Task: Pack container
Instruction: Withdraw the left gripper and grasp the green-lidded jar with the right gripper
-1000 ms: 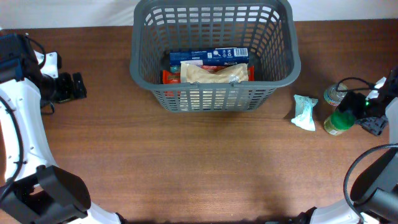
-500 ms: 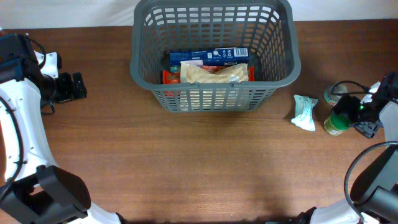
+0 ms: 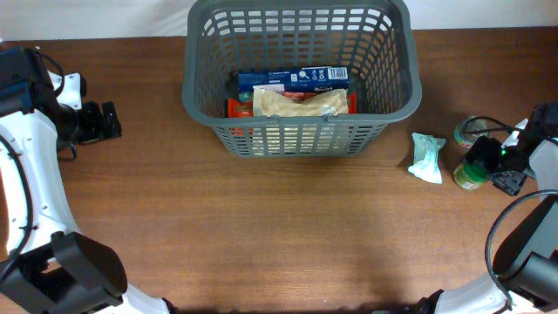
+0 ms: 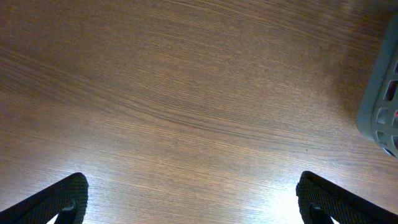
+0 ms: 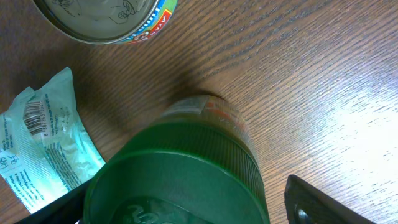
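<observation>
The dark grey basket (image 3: 298, 139) stands at the back centre and holds a blue box (image 3: 292, 78), a beige bag (image 3: 296, 103) and a red pack (image 3: 234, 108). Its corner shows in the left wrist view (image 4: 382, 106). My right gripper (image 3: 490, 160) is open and straddles a green-lidded jar (image 3: 469, 177) at the right edge. In the right wrist view the lid (image 5: 177, 186) fills the space between the fingers (image 5: 186, 211), with a gap to the right finger. My left gripper (image 3: 103, 122) is open and empty at the far left, over bare wood (image 4: 193, 205).
A tin can (image 3: 468, 132) stands just behind the jar and shows in the right wrist view (image 5: 106, 18). A pale green packet (image 3: 427, 157) lies left of the jar, also in the right wrist view (image 5: 43, 143). White backdrop beyond the table's far edge.
My right gripper has come down over the jar, so its fingers now flank the lid. The left arm and the basket have not moved.
</observation>
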